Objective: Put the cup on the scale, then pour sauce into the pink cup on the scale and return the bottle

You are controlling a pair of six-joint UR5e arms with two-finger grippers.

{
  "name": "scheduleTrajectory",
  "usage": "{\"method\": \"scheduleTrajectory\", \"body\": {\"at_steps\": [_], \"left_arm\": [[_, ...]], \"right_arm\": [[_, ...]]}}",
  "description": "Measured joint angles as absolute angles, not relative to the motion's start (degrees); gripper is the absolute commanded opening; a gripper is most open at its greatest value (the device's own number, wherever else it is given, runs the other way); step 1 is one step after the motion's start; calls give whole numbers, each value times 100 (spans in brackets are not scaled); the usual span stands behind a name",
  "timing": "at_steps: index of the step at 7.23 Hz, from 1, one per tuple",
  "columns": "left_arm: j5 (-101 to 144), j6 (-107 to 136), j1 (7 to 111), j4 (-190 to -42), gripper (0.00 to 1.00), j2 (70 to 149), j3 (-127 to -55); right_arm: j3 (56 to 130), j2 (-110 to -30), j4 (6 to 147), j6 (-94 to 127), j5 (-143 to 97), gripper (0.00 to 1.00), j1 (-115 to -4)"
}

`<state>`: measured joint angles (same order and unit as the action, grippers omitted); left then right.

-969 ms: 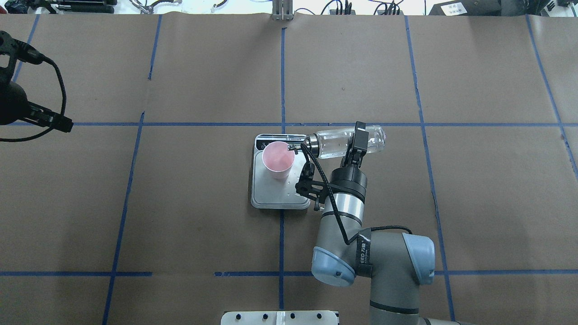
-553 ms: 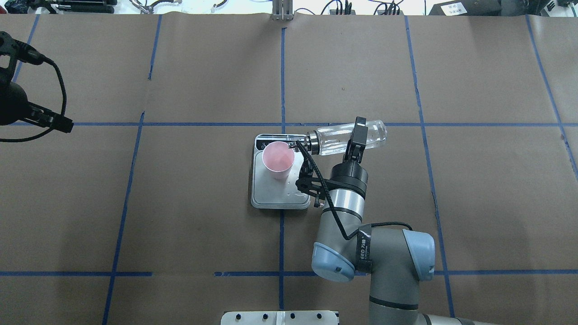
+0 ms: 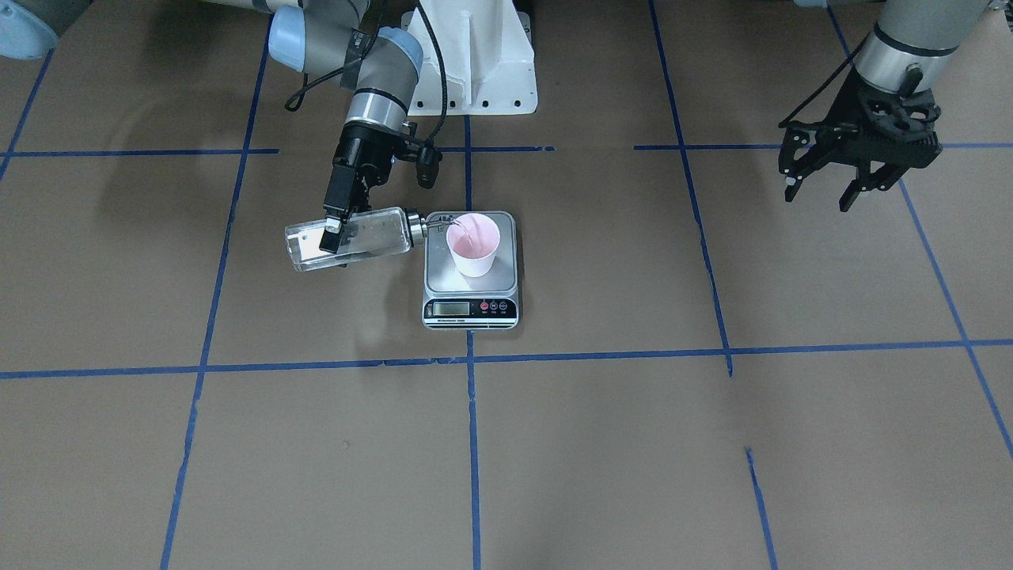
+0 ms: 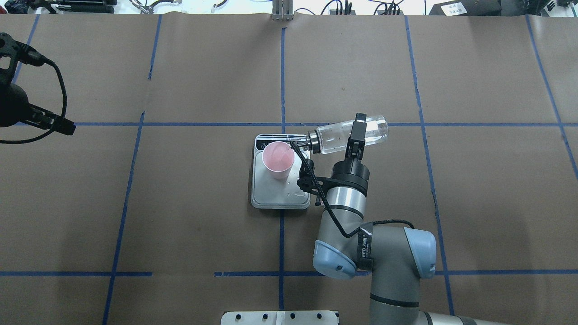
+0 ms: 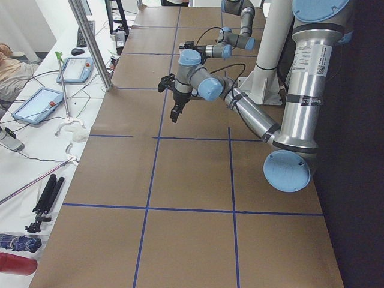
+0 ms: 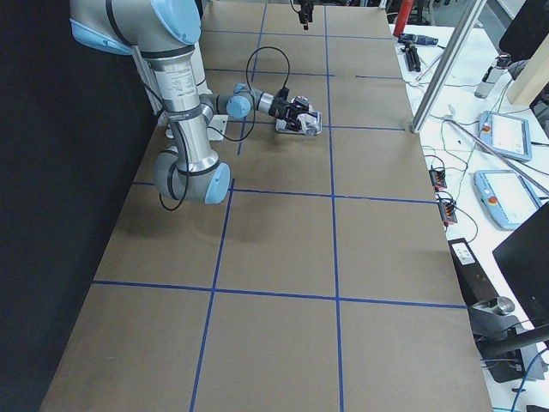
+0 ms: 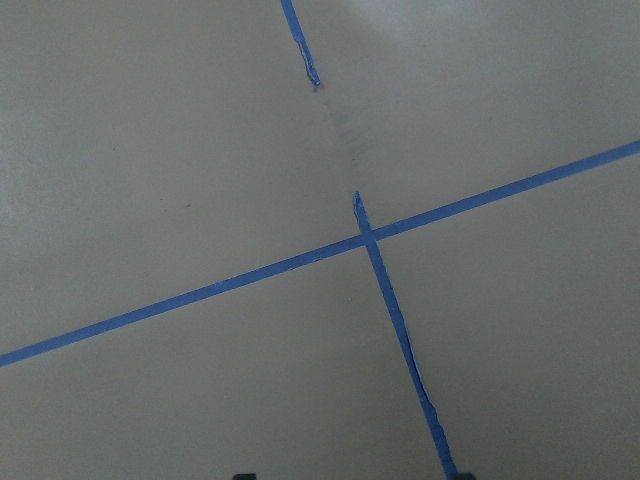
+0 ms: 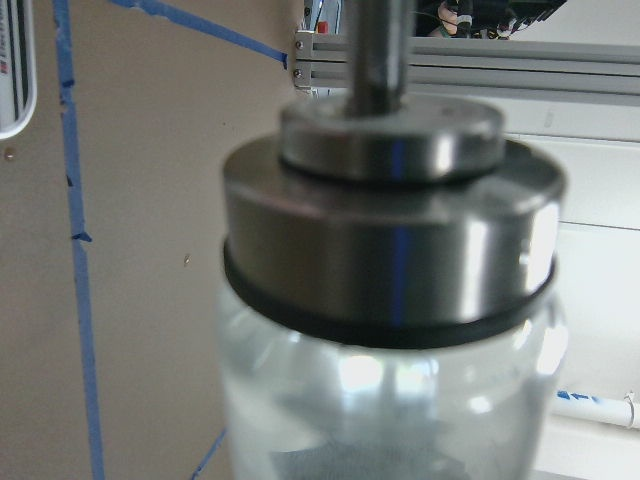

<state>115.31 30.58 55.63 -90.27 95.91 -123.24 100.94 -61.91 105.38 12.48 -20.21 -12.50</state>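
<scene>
The pale pink cup (image 4: 278, 159) (image 3: 473, 244) stands upright on the scale's silver platform (image 4: 280, 194) (image 3: 443, 277). My right gripper (image 4: 355, 134) (image 3: 331, 235) is shut on the clear glass bottle (image 4: 334, 136) (image 3: 372, 233), which lies nearly horizontal just right of the scale in the overhead view. Its silver collar (image 8: 390, 270) and spout reach over the cup's rim. A thin clear stream of sauce (image 3: 468, 226) runs from the spout into the cup. My left gripper (image 3: 823, 186) hangs open and empty far off to the side.
Blue tape lines grid the brown table cover. A few small spots mark the table cover. The white robot base plate (image 3: 475, 79) lies behind the scale. Cables and gear line the table's far edge (image 4: 338, 6).
The bottle's base end has swung further from me and its tilt toward the cup has grown. My right wrist shifted slightly with it. The left arm has barely moved.
</scene>
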Motion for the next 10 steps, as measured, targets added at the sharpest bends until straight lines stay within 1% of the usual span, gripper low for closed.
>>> {"method": "scheduleTrajectory", "body": {"at_steps": [10], "left_arm": [[11548,3101,5564,-9018,72,9633,-12334]], "right_arm": [[10122,-6221,10564,36,-1668,0,-1257]]}}
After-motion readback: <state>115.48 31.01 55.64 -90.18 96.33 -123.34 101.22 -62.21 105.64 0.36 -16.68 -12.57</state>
